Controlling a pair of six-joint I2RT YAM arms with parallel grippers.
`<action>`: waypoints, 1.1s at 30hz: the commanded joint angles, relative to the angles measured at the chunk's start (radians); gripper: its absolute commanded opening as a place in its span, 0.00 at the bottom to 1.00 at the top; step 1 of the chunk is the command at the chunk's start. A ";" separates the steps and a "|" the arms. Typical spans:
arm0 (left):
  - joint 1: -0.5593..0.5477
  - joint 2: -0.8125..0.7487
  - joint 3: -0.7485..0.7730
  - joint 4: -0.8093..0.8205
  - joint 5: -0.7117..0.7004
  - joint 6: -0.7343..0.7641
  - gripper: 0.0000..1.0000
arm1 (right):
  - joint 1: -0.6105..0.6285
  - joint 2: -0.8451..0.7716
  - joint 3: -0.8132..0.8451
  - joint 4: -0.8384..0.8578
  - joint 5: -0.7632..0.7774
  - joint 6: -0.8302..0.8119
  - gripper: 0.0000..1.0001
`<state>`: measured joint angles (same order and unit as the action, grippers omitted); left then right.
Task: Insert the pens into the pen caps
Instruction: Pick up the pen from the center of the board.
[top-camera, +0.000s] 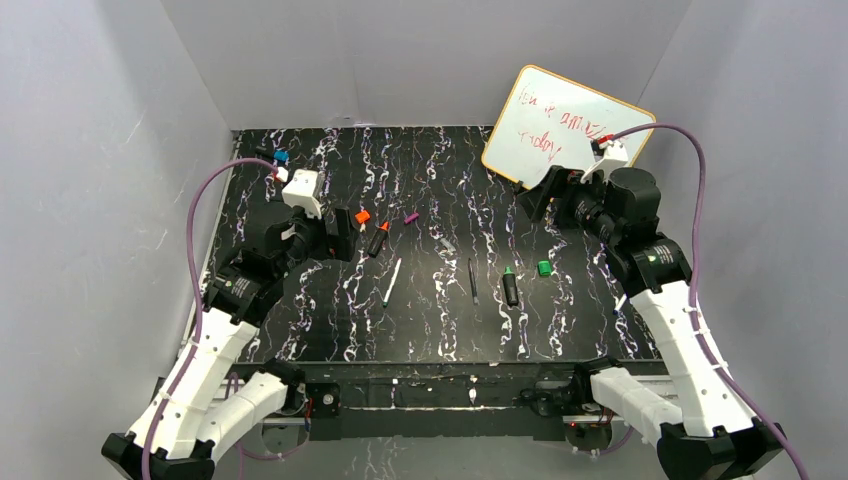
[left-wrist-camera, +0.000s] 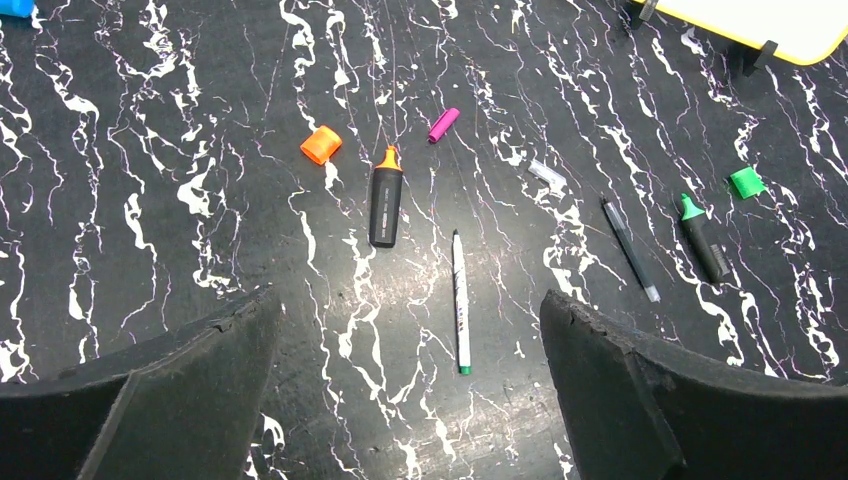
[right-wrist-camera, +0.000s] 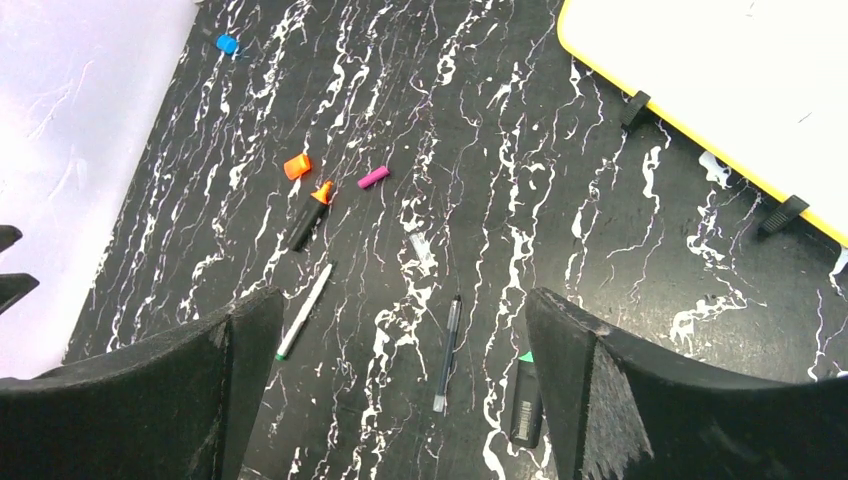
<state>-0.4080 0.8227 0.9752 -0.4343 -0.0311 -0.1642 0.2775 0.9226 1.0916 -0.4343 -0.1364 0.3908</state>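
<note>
A black marker with an orange tip (top-camera: 378, 240) lies left of centre, with an orange cap (top-camera: 362, 216) and a purple cap (top-camera: 411, 217) just beyond it. A slim white pen (top-camera: 391, 282) and a dark pen (top-camera: 473, 281) rest mid-table. To the right are a green-tipped marker (top-camera: 510, 287) and a green cap (top-camera: 544, 267). A blue cap (top-camera: 280, 156) sits far back left. My left gripper (left-wrist-camera: 408, 300) hovers open near the white pen (left-wrist-camera: 460, 301). My right gripper (right-wrist-camera: 400, 297) hangs open and empty near the whiteboard's lower left corner.
A yellow-framed whiteboard (top-camera: 565, 125) leans at the back right, close behind the right wrist. A small clear piece (left-wrist-camera: 546, 174) lies between the purple cap and the dark pen. Grey walls enclose the black marbled table (top-camera: 430, 330) on three sides.
</note>
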 joint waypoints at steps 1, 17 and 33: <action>0.000 -0.020 0.026 -0.011 0.013 0.015 0.98 | 0.006 -0.010 0.009 0.050 0.016 0.011 0.99; 0.000 0.129 0.089 -0.132 0.081 0.075 0.98 | 0.006 0.102 0.015 -0.075 -0.007 -0.002 0.99; -0.065 0.539 0.098 -0.009 -0.199 -0.005 0.83 | 0.008 0.070 -0.005 0.000 -0.012 -0.020 0.99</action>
<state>-0.4496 1.3567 1.0851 -0.5343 -0.1734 -0.1375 0.2821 1.0138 1.0843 -0.4702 -0.1345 0.3859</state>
